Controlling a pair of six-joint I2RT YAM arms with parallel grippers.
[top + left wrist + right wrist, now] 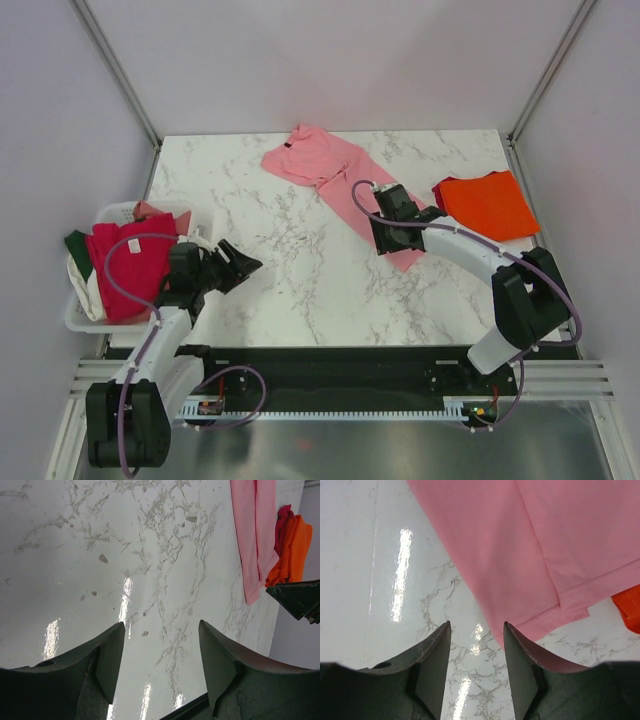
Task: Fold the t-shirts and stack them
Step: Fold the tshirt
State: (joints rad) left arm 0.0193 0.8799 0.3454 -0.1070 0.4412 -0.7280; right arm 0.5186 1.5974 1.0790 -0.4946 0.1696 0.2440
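My right fingers are spread and grip nothing. They hang over the near hem of the pink t-shirt, a long strip slanting across the far middle of the bench. The orange t-shirt lies folded at far right. My left fingers are also spread, over the marble near the white basket, which holds the crimson t-shirt.

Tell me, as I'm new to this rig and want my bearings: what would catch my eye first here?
The light pink cloth t-shirt stretched diagonally across the white marble table, with the right gripper open at its edge. Next, the bright orange folded t-shirt at the table's right side and the crimson-red t-shirt heaped in the white plastic basket on the left.
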